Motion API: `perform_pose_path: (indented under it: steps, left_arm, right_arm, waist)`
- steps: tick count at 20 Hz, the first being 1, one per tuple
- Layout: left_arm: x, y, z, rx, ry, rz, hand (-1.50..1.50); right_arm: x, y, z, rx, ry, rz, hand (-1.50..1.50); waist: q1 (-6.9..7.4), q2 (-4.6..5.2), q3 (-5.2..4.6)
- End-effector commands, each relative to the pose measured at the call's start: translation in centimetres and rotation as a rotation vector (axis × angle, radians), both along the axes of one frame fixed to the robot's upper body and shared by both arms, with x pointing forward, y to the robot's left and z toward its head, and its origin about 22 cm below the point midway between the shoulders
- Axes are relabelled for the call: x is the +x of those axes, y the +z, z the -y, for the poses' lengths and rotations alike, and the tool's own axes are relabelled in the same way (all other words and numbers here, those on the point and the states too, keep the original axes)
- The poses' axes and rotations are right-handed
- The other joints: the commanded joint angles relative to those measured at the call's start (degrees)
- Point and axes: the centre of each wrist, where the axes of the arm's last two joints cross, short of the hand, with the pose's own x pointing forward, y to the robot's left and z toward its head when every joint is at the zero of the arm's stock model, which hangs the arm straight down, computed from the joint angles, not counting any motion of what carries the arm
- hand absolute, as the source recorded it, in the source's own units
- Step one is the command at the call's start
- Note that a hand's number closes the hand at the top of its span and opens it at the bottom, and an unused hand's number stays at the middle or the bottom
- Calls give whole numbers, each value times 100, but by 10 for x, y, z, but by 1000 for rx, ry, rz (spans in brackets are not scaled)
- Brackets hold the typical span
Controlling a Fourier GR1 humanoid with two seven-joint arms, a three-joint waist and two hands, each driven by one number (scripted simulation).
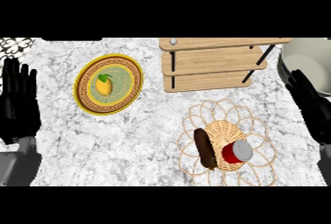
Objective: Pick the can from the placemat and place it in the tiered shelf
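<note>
A red can (237, 152) with a grey lid lies tilted on the woven wicker placemat (253, 122) at the lower right, beside a dark brown elongated item (205, 148). The wooden tiered shelf (210, 65) stands at the back, above the placemat. My right hand (311, 105) rests open at the right edge, fingers up, to the right of the placemat and apart from the can. At the left edge my left hand (18, 100) rests open, fingers up, far from the can.
A round yellow-rimmed plate (127, 83) with a yellow lemon (104, 84) on it sits left of the shelf. A pale bowl or pot (310, 57) shows at the top right, behind my right hand. The counter top is white marble.
</note>
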Motion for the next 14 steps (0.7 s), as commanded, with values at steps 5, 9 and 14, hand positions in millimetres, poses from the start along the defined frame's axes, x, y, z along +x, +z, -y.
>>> perform_pose_path:
  steps: [5,9,14]
  left_arm:
    - [-45,-78,-13,-21,-118,-556,0]
    - [-57,-101,6,-66,-247,-712,0]
    - [-42,-94,-6,-68,-272,-733,0]
  right_arm:
    - [-20,52,50,-154,-71,276,150]
    - [-56,-2,92,-348,-330,-94,150]
    - [-107,-13,111,-253,-192,-8,-150]
  waist:
    - [-319,-141,-12]
    - [-198,-75,-17]
    - [-104,-118,-17]
